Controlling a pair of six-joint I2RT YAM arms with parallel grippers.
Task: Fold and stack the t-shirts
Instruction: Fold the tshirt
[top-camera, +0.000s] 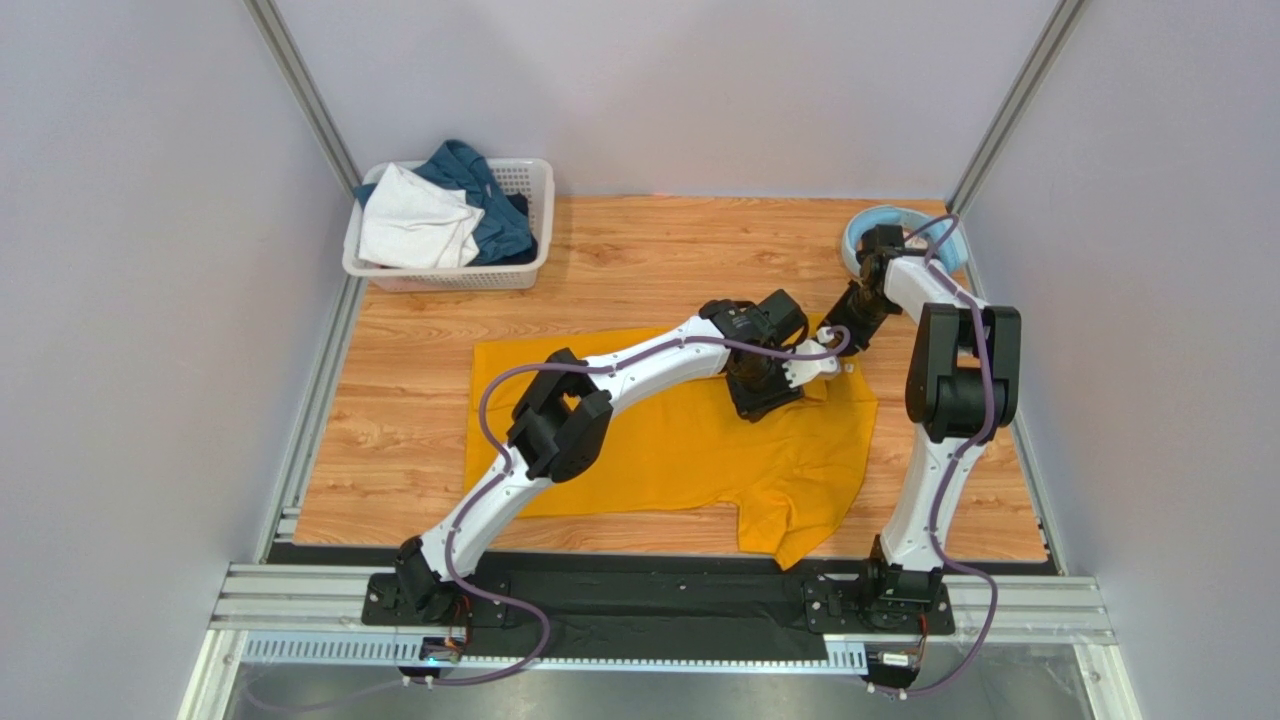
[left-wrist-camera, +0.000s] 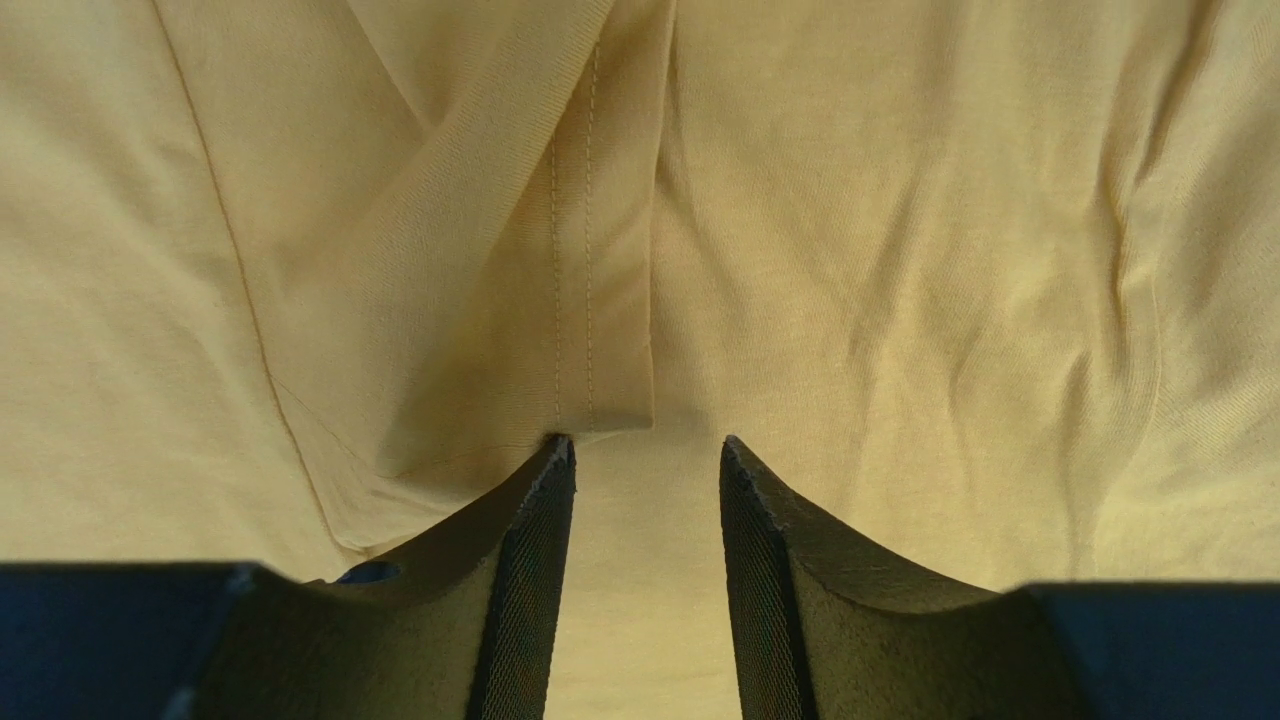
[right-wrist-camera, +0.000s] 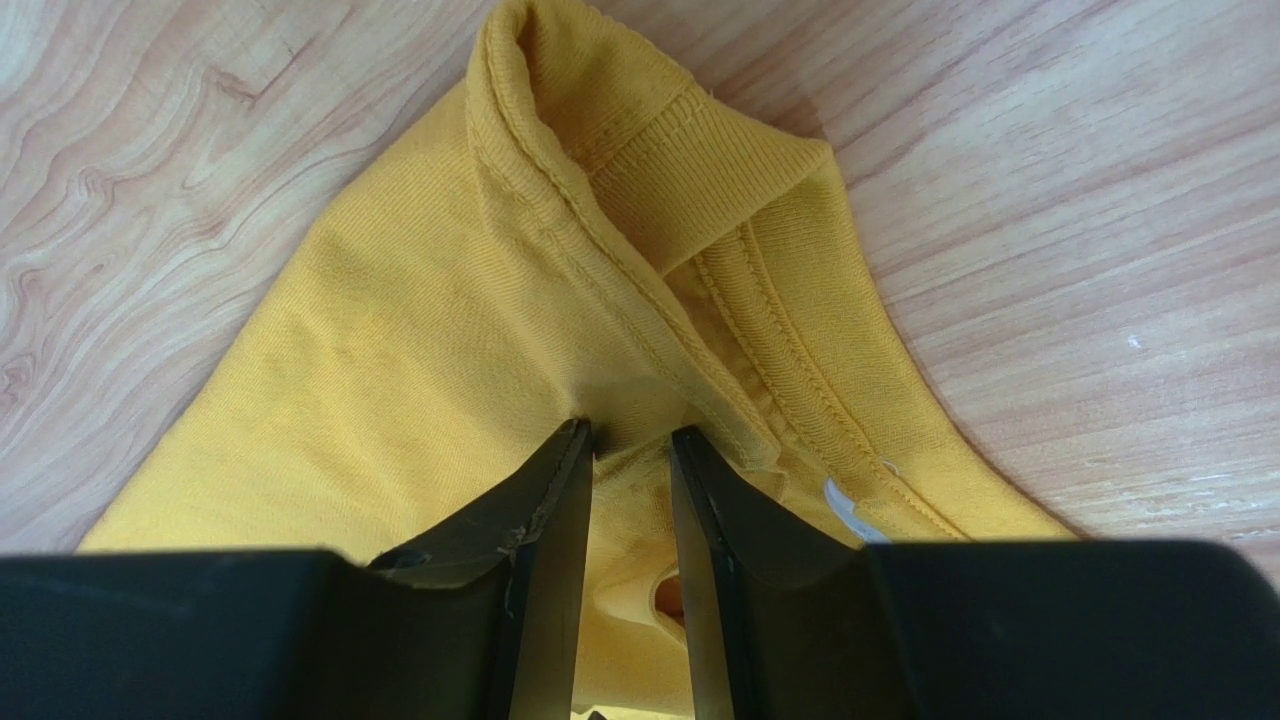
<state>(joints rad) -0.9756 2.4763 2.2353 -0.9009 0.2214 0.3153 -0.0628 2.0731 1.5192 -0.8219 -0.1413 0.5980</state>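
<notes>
A mustard-yellow t-shirt (top-camera: 661, 443) lies spread on the wooden table, its right side rumpled. My left gripper (top-camera: 781, 393) reaches across to the shirt's upper right. In the left wrist view it (left-wrist-camera: 646, 443) stands open, tips down on the yellow cloth (left-wrist-camera: 902, 270), and a stitched hem fold (left-wrist-camera: 601, 300) ends at the left fingertip. My right gripper (top-camera: 834, 348) meets the shirt at its far right edge. In the right wrist view it (right-wrist-camera: 631, 432) is part open at bunched yellow cloth (right-wrist-camera: 406, 345) just below the ribbed collar (right-wrist-camera: 721, 165). A white t-shirt (top-camera: 413, 225) and a teal-blue one (top-camera: 489, 188) lie in the basket.
The white lattice basket (top-camera: 534, 188) stands at the back left corner. A light-blue round basket rests at the back right, beside the right arm. Metal frame posts and grey walls close in the table on both sides.
</notes>
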